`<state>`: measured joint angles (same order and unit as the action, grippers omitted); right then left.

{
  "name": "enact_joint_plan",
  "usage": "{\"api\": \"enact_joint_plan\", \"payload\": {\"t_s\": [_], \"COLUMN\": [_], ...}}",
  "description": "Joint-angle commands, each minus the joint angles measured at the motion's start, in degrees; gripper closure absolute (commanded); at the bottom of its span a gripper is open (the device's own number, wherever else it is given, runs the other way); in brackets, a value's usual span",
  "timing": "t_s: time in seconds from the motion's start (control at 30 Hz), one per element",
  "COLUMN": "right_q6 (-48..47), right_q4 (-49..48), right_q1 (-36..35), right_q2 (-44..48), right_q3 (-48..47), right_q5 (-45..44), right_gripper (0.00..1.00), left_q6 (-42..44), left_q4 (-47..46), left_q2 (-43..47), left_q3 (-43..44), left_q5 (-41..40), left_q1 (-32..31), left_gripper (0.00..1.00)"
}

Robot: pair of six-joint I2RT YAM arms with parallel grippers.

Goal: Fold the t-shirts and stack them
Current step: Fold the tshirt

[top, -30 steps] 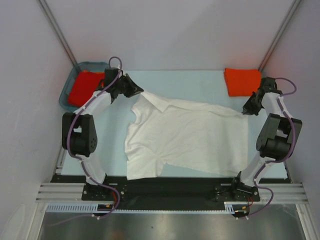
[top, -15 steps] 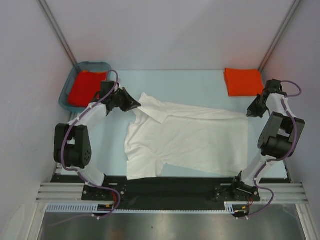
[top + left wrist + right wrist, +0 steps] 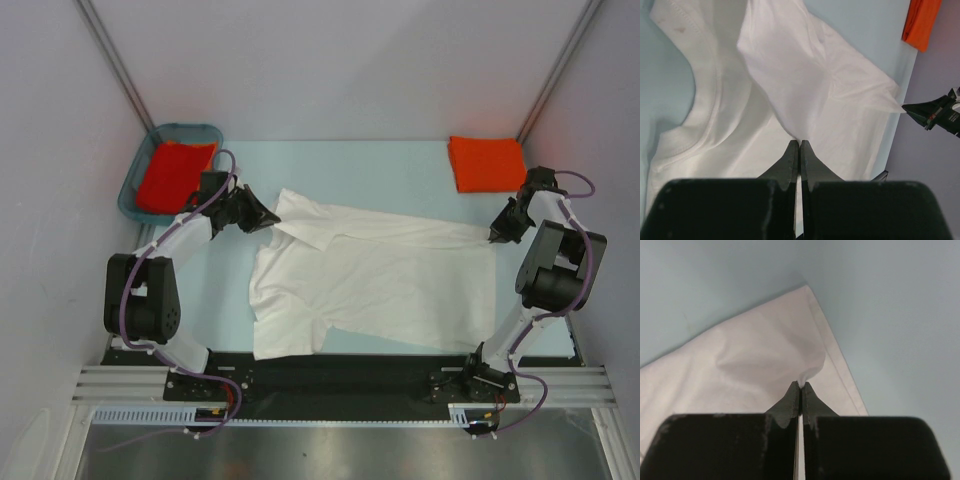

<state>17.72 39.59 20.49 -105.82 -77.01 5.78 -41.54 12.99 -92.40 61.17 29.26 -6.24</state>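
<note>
L pincer was clamped on the white cloth t-shirt at its far-left corner near the collar, fingers pressed together w/ fabric pinched at the tips. R pincer was clamped on the same shirt's far-right hem corner. The shirt lay spread across the pale blue tabletop, its far edge stretched between both arms. A folded orange-red cloth t-shirt sat at the far-right corner. Another orange-red shirt lay in the teal plastic basket, far left.
</note>
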Motion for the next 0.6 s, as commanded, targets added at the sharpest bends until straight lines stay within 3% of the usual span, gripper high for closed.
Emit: {"api": "enact_joint_plan", "payload": {"t_s": [0.0,0.57], "right_q6": [-0.7,-1.1], "right_q4": [0.4,1.2], "right_q1": [0.2,0.2], "right_q2": [-1.5,-0.9], "right_q3": [-2.5,-2.5], "right_q5": [-1.6,-4.7], "right_gripper": [1.0,1.0], "left_q6": [0.4,2.3], "left_q4": [-0.1,1.8], "left_q2": [3.5,4.0], "left_q3": [-1.6,-3.3], "left_q5": [0.2,1.3], "left_q1": [0.5,1.9], "left_gripper": [1.0,1.0]}}
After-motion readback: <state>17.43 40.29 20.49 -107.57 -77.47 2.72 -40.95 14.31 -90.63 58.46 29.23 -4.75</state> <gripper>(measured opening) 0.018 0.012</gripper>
